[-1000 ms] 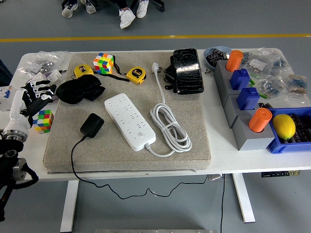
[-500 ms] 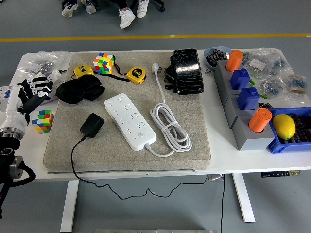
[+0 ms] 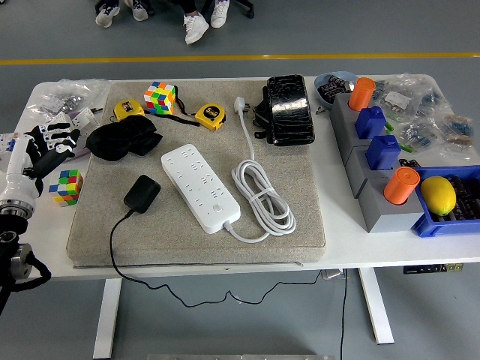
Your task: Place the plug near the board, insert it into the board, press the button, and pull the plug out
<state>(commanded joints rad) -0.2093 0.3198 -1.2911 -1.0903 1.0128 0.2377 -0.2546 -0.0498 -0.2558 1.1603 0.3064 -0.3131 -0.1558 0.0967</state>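
Left hand (image 3: 46, 146) has barely moved over the last second, staying at the counter's (image 3: 375, 225) left edge beside the grey mat; fingers (image 3: 64, 135) loosely spread, holding nothing. Reach not begun, apparently. Black boxy plug adapter (image 3: 142, 192) lies flat on the mat, cord trailing off the near edge, just left of the white power strip board (image 3: 200, 187), not touching

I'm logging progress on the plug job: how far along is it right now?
Nothing looks done. The black plug lies on the grey mat, apart from the white power strip, whose sockets are empty. The left robot hand hovers open at the table's left edge, holding nothing. Left: grasping, placing, inserting, pressing the button and pulling out.
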